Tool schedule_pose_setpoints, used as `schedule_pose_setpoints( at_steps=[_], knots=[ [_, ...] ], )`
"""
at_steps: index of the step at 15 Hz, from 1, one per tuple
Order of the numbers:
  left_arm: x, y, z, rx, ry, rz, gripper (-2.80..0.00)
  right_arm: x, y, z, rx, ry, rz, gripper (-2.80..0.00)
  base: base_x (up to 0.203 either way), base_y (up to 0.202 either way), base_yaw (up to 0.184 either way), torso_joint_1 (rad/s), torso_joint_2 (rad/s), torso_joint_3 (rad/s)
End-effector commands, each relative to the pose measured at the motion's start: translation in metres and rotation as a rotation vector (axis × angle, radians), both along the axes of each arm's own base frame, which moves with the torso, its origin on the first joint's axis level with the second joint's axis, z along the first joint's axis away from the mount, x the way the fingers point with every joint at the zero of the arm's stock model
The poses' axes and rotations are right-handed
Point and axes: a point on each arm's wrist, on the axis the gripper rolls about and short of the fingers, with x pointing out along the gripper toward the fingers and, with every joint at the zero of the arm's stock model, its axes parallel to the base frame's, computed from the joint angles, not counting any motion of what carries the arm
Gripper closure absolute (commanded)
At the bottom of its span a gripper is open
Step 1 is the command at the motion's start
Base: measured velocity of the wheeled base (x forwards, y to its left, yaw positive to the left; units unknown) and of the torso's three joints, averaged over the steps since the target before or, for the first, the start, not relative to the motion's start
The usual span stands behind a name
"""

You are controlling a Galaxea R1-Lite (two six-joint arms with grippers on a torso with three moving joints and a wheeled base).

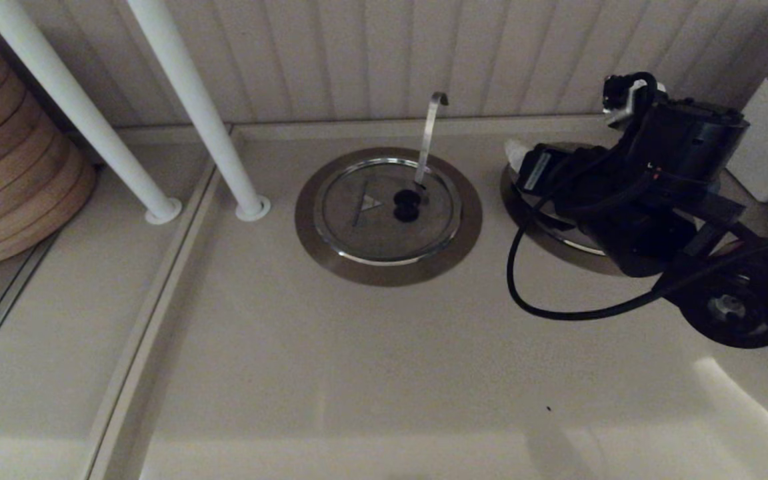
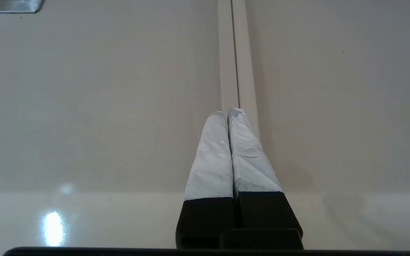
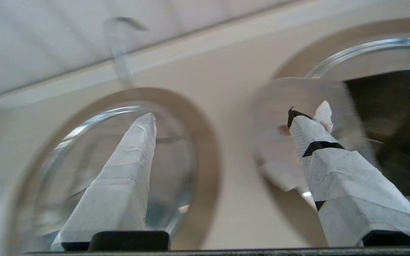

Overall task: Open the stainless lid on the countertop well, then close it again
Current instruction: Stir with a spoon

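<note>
- The right gripper (image 1: 524, 163) is held low over the countertop well (image 1: 521, 207) at the right of the table (image 1: 371, 373). Its fingers are spread wide and nothing is pinched between them.
- In the right wrist view a blurred pale disc, taken to be the stainless lid (image 3: 279, 106), is seen just behind one fingertip. A dark patch shows beside it, and whether the lid rests on the collar cannot be told.
- The step in hand is judged to be a grasp of the lid; whether for opening or for closing cannot be told. The right lid's black knob is not seen in any view, so it should be found before the fingers are brought together.
- The gripper should be centred over the knob so that both pads meet it evenly; a one-sided pinch is likely to tip the lid.
- The lid should be lowered level and lined up inside the shiny rim (image 3: 368, 44) before it is let go.
- The twin lid (image 1: 387, 210) with the hooked handle (image 1: 429, 133) lies close by and should be left untouched.
- The left gripper (image 2: 229, 112) is parked over bare table, its fingers pressed together.
</note>
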Motion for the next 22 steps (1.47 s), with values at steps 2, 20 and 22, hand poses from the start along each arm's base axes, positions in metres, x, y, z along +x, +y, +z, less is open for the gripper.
schedule_pose_setpoints(
  at_steps=[2, 20, 22],
  knots=[
    [0.000, 0.000, 0.000, 0.000, 0.001, 0.002, 0.00, -0.028, -0.001, 0.024, 0.013, -0.061, 0.033, -2.80, 0.000, 0.000, 0.000, 0.000, 0.00, 0.000],
    [0.000, 0.000, 0.000, 0.000, 0.001, 0.000, 0.00, 0.106, -0.165, 0.034, -0.226, 0.142, -0.527, -2.80, 0.000, 0.000, 0.000, 0.000, 0.00, 0.000],
    [0.000, 0.000, 0.000, 0.000, 0.001, 0.000, 0.00, 0.111, -0.180, 0.031, -0.232, 0.187, -0.571, -2.80, 0.000, 0.000, 0.000, 0.000, 0.00, 0.000]
  ],
)
